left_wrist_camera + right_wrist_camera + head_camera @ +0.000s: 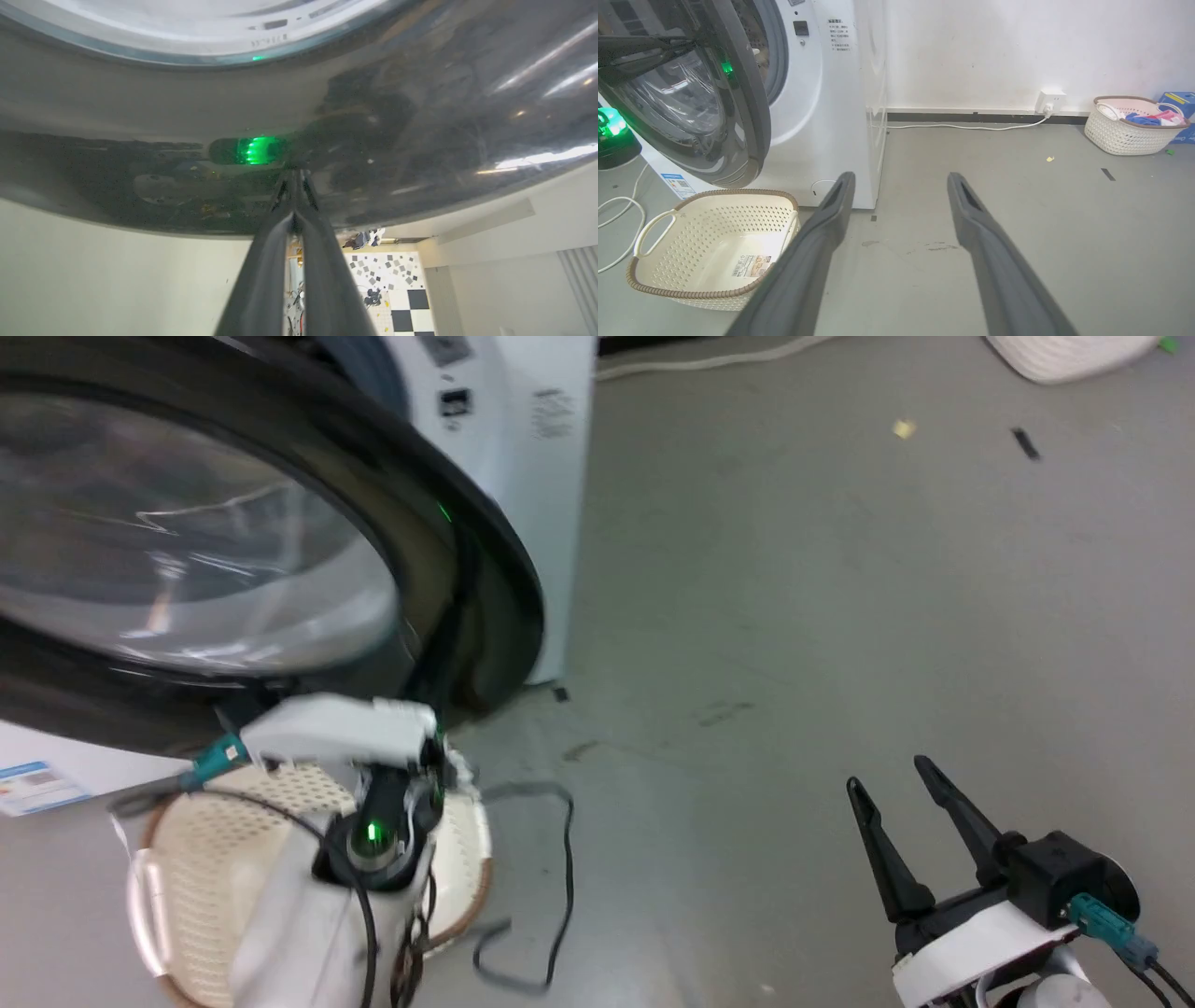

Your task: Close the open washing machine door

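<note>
Door (420,116) against left claw (294,177)

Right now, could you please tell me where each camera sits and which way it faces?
Head view: on the robot's head, looking down at the washing machine door, the cream basket and floor; the left forearm and the open right pincer show.
Left wrist view: on the left wrist, close to the door's black rim; the shut left pincer points at it.
Right wrist view: on the right wrist, facing the washing machine, along its own fingers.
Head and right wrist views share the door, basket and machine.
</note>
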Controlling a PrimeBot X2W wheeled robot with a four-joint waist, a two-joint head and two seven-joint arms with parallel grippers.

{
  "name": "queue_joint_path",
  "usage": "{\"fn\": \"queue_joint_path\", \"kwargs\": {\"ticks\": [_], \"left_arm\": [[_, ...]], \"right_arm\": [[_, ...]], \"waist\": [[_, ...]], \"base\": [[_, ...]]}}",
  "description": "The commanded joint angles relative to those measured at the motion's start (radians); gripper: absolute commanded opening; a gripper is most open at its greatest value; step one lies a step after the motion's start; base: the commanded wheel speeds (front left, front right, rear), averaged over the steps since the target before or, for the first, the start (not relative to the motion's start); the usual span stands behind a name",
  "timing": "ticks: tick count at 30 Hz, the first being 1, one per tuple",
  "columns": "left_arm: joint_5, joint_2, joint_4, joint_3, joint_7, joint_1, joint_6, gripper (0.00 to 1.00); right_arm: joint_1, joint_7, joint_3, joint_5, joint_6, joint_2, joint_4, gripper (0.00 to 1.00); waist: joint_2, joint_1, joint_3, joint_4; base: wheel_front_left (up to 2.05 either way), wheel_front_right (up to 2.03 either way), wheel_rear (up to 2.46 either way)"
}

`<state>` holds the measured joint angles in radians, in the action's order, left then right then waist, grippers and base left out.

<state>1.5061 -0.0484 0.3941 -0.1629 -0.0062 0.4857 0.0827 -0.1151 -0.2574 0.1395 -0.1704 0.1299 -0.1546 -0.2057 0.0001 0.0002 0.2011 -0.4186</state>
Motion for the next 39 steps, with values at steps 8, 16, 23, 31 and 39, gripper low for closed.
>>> {"fn": "queue_joint_path", "kwargs": {"ticks": [8, 16, 23, 31, 39], "left_arm": [[-0.019, -0.003, 0.184, 0.028, -0.092, 0.173, 0.034, 0.00], [-0.129, -0.054, 0.069, -0.078, -0.164, 0.021, 0.048, 1.00], [-0.407, -0.196, -0.095, -0.167, -0.253, -0.212, 0.048, 1.00], [-1.133, -0.111, -0.328, 0.088, -0.255, -0.482, -0.020, 1.00], [-1.382, -0.075, -0.383, 0.110, -0.255, -0.528, -0.046, 1.00]], "right_arm": [[-0.021, -0.004, -0.001, -0.013, 0.001, 0.017, 0.001, 1.00], [0.020, -0.004, -0.010, -0.009, 0.001, -0.008, 0.032, 1.00], [0.087, -0.004, -0.006, -0.001, 0.001, -0.047, 0.064, 1.00], [0.102, -0.004, 0.071, -0.008, 0.001, -0.109, 0.107, 1.00], [0.009, 0.003, 0.174, -0.043, 0.001, -0.161, 0.092, 1.00]], "waist": [[-0.0001, -0.0002, 0.057, -0.059], [-0.0001, -0.0002, -0.024, 0.073], [-0.0001, -0.0002, -0.126, 0.228], [-0.0001, -0.0002, -0.192, 0.432], [-0.0001, -0.0002, -0.162, 0.523]], "base": [[0.00, 0.00, 0.00], [0.00, 0.00, 0.00], [0.00, 0.00, 0.00], [0.00, 0.00, 0.00], [0.00, 0.00, 0.00]]}}
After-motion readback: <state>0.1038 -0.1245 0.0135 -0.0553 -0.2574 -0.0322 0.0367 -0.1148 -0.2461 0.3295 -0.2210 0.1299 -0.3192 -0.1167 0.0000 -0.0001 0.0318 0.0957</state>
